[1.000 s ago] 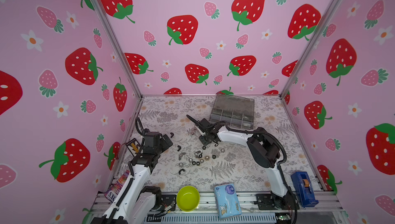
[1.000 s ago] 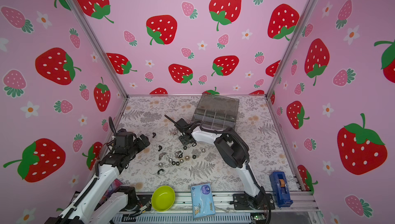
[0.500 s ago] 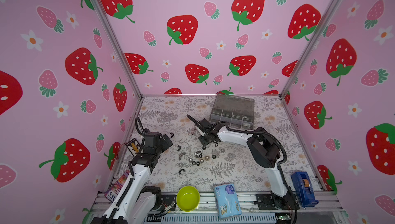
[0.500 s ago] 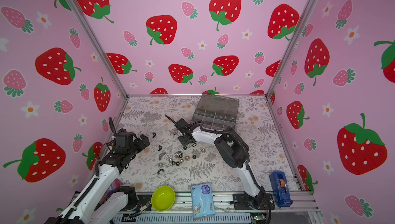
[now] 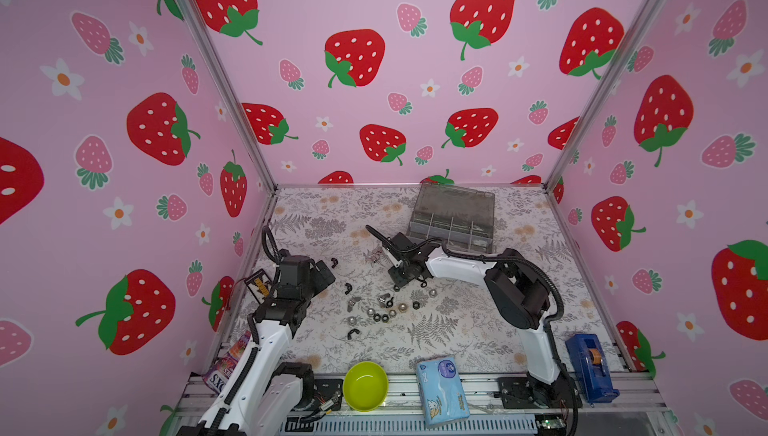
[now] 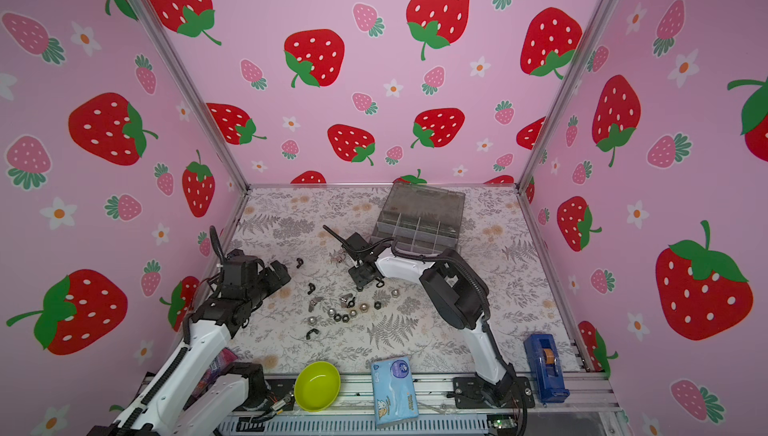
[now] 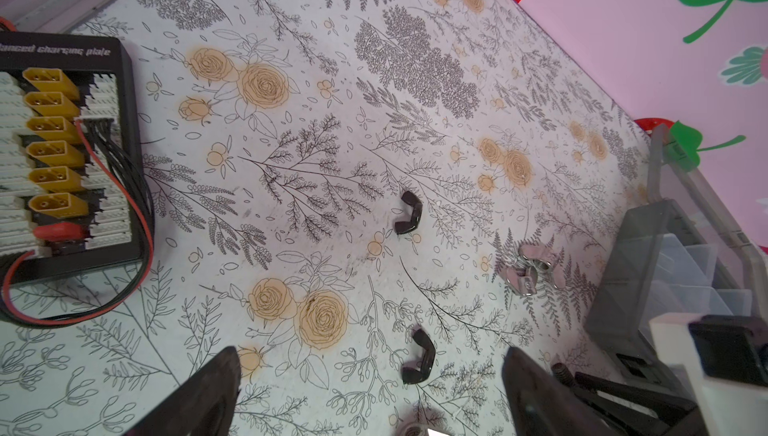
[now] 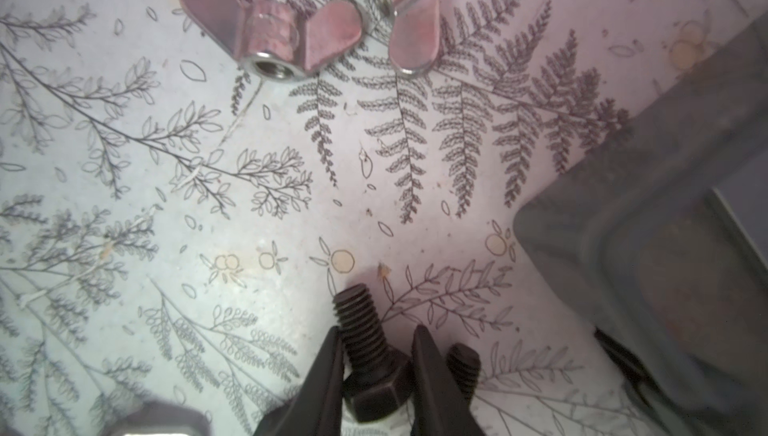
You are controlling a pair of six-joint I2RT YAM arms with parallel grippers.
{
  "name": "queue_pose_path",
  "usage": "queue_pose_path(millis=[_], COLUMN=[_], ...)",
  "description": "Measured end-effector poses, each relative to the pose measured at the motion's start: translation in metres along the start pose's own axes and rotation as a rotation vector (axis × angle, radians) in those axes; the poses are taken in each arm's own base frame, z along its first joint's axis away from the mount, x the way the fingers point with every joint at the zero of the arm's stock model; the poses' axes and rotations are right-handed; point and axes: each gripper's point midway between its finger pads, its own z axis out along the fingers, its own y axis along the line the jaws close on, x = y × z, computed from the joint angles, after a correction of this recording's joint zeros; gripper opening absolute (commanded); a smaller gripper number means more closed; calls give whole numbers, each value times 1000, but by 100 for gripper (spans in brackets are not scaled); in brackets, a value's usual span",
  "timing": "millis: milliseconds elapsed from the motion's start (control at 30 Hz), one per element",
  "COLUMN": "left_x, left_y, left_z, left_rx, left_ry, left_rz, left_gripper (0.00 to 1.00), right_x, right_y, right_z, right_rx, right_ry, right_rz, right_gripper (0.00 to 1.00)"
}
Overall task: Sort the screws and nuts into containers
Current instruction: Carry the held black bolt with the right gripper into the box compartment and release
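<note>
Right wrist view shows the right gripper (image 8: pixel 377 330) pinching a black hex-head screw (image 8: pixel 359 321) just above its head, with the threaded shank poking out past the fingertips. A second black screw (image 8: pixel 463 365) lies just beside one finger. The step in hand looks like the pick. The screw seems to be down at the table (image 5: pixel 457 330), so the next move calls for a straight lift before any travel, then a short carry far and right to the organizer box (image 5: pixel 453 226). Its near-left corner stands close to the gripper, and its lid (image 5: pixel 457 201) is tipped up at the far side. The grip sits low on a round shank, so the screw may swing or slip, and the lift could drag its neighbour. Two silver wing nuts (image 8: pixel 274 34) lie touching each other on the far side of the fingertips, out of the way of a rightward carry. The box's near wall is the edge to clear, and the compartments are small, so release should come low and centred over one of them. In a top view the loose nuts (image 5: pixel 386 311) are scattered near the middle, nearer than the gripper. The left gripper (image 7: pixel 370 355) hangs with its jaws spread wide and empty at the left, black wing nuts (image 7: pixel 409 215) on the table beyond it, well apart from the right arm's route.
</note>
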Motion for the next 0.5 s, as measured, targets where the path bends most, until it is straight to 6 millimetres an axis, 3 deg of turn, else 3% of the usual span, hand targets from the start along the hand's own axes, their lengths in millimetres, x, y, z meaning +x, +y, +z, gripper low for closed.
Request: queue_pose_path(millis=[167,367,500], left_x=[-4,-5,-4], left_y=[-2,-3,-2], left_z=[-3,-5,-4], left_rx=[8,14,11], left_ry=[-11,-18,-12], left_rz=[-1,-4,-3], left_gripper=[99,99,99], right_x=[-9,-34,-35], right_y=[-2,-10,-24], right_z=[-25,-78,-107], right_rx=[0,-1,9], right_ry=[-47,-172,-224], right_rz=[20,57,82], right_gripper=[0,0,0])
